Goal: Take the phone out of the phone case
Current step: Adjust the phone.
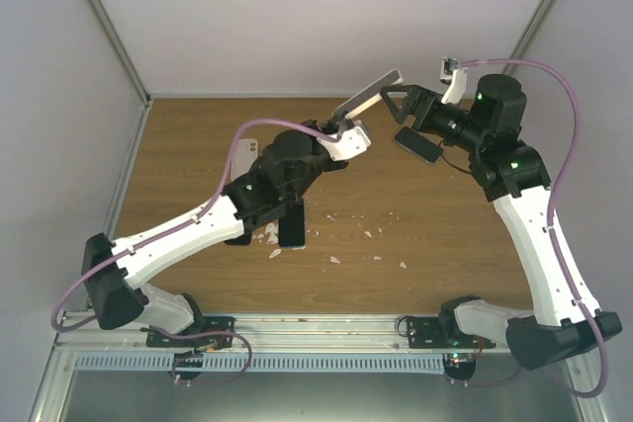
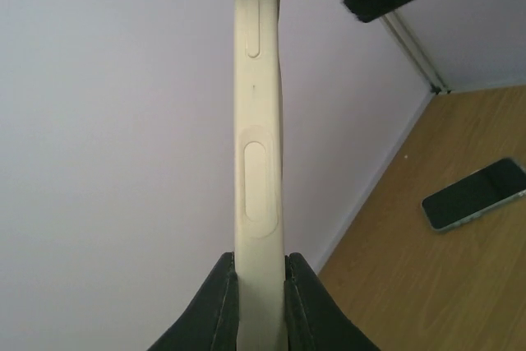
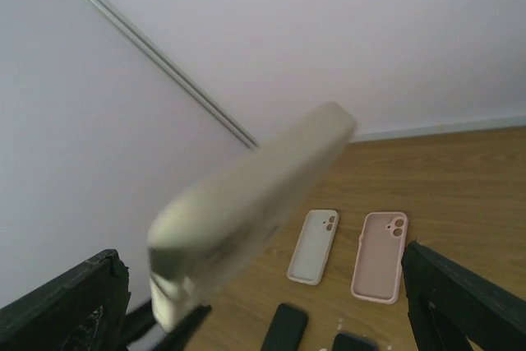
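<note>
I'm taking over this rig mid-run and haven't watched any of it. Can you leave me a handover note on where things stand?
Left tool: shut on the cream phone case, holding it up off the table.
Right tool: open, straddling the case's free end, no grip yet.
One dark phone lies flat on the table near the right arm.
Done: case lifted. A phone is inside it.
To do: probably close the open tool and work the phone out.

The phone case [image 2: 258, 162] is plain cream — the table [image 1: 445, 224] brown, wood-grained. Also a white case [image 3: 312, 246] and a pink case [image 3: 380, 254].
</note>
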`<action>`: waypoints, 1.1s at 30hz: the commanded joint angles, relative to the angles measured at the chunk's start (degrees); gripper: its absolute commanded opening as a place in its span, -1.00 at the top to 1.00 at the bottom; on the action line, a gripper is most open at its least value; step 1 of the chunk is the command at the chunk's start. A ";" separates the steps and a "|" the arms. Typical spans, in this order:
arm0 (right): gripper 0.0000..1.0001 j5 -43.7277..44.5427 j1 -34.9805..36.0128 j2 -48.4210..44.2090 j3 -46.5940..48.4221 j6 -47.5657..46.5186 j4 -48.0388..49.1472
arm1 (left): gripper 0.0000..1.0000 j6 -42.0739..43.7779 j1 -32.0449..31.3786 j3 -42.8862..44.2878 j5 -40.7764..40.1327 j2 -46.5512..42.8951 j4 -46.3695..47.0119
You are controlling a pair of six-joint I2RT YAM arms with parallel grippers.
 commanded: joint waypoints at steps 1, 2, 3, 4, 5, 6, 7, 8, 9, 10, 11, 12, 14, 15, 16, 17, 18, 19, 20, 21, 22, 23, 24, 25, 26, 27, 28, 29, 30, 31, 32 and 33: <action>-0.78 -2.16 -0.96 0.44 -0.94 6.59 1.11 | 1.00 13.97 -3.14 -1.99 -5.64 2.23 17.78; -0.77 -2.29 -1.01 0.45 -1.17 7.05 1.08 | 1.00 15.61 -3.63 -2.15 -6.27 2.83 18.72; -0.75 -2.28 -1.03 0.44 -1.48 7.33 0.95 | 1.00 16.71 -3.98 -2.24 -6.67 3.33 19.46; -0.72 -2.12 -1.07 0.37 -1.75 7.64 0.79 | 1.00 17.66 -4.27 -2.31 -6.95 3.72 20.13; -0.69 -1.88 -1.10 0.35 -2.11 7.89 0.64 | 1.00 18.60 -4.58 -2.41 -7.15 3.94 20.84; -0.64 -1.66 -1.30 0.29 -2.46 8.19 0.39 | 1.00 19.72 -4.95 -2.61 -7.30 4.27 21.60; -0.58 -1.71 -1.59 0.27 -2.80 8.58 0.29 | 1.00 21.31 -5.45 -2.88 -7.41 4.53 22.72; -0.53 -1.88 -1.91 0.27 -3.16 9.13 0.26 | 1.00 23.75 -5.88 -3.43 -7.52 4.76 24.66; -0.48 -2.10 -2.23 0.26 -3.47 9.72 0.13 | 1.00 25.71 -6.42 -4.00 -7.62 5.01 26.18; -0.43 -2.30 -2.70 0.26 -3.79 10.25 0.01 | 1.00 27.68 -6.88 -4.50 -7.74 5.25 27.59; -0.35 -2.46 -3.18 0.32 -4.06 10.83 -0.25 | 1.00 29.38 -7.31 -5.06 -7.93 5.57 28.93; -0.29 -2.55 -3.63 0.41 -4.34 11.35 -0.51 | 1.00 30.87 -7.72 -5.43 -8.05 5.78 30.01; -0.14 -2.69 -4.54 0.40 -4.81 12.21 -1.16 | 1.00 32.50 -8.17 -5.77 -8.02 6.07 31.25; -0.07 -2.68 -5.00 0.29 -5.00 12.51 -1.52 | 1.00 32.99 -8.23 -5.70 -8.13 6.24 31.47; 0.03 -2.68 -5.50 0.29 -5.14 12.81 -1.89 | 1.00 33.56 -8.31 -5.67 -8.15 6.36 31.73; 0.11 -2.68 -5.93 0.23 -5.28 13.19 -2.25 | 1.00 34.18 -8.32 -5.66 -8.20 6.50 31.85; 0.19 -2.68 -6.32 0.14 -5.29 13.42 -2.53 | 1.00 34.83 -8.46 -5.66 -8.30 6.67 32.21; 0.27 -2.69 -6.66 0.09 -5.29 13.67 -2.88 | 1.00 35.60 -8.43 -5.80 -8.45 6.85 32.62; 0.33 -2.70 -7.03 0.04 -5.29 13.96 -3.04 | 1.00 36.30 -8.50 -5.96 -8.46 6.91 32.99; 0.38 -2.80 -7.14 0.02 -5.29 14.19 -3.14 | 1.00 36.77 -8.58 -6.18 -8.42 6.95 33.18; 0.43 -2.98 -7.33 -0.08 -5.30 14.40 -3.13 | 1.00 36.96 -8.62 -6.28 -8.44 7.08 33.26; 0.49 -3.16 -7.44 -0.09 -5.48 14.51 -3.09 | 1.00 37.22 -8.67 -6.43 -8.42 7.09 33.23; 0.55 -3.34 -7.45 -0.21 -5.48 14.57 -3.00 | 1.00 37.44 -8.82 -6.59 -8.34 7.07 33.22; 0.60 -3.43 -7.48 -0.30 -5.55 14.62 -2.91 | 1.00 37.50 -8.85 -6.65 -8.39 7.09 33.23; 0.65 -3.59 -7.66 -0.33 -5.60 14.62 -2.89 | 1.00 37.39 -8.87 -6.66 -8.41 7.09 33.04; 0.70 -3.78 -7.81 -0.42 -5.64 14.62 -2.82 | 1.00 37.05 -8.91 -6.66 -8.44 7.13 32.78; 0.74 -3.99 -7.90 -0.41 -5.81 14.60 -2.62 | 0.98 36.77 -8.94 -6.59 -8.54 7.17 32.44; 0.77 -4.21 -8.07 -0.55 -5.94 14.52 -2.42 | 0.92 36.56 -8.90 -6.62 -8.47 7.12 32.14; 0.82 -4.47 -8.25 -0.61 -6.01 14.51 -2.26 | 0.79 36.31 -8.89 -6.66 -8.38 7.05 31.76; 0.86 -4.79 -8.47 -0.61 -6.10 14.61 -2.01 | 0.69 36.06 -8.92 -6.73 -8.34 6.97 31.28; 0.90 -5.16 -8.70 -0.68 -6.09 14.49 -1.82 | 0.61 35.69 -8.87 -6.79 -8.29 6.84 30.83; 0.94 -5.40 -9.02 -0.70 -6.08 14.53 -1.57 | 0.55 35.50 -8.91 -6.94 -8.32 6.72 30.32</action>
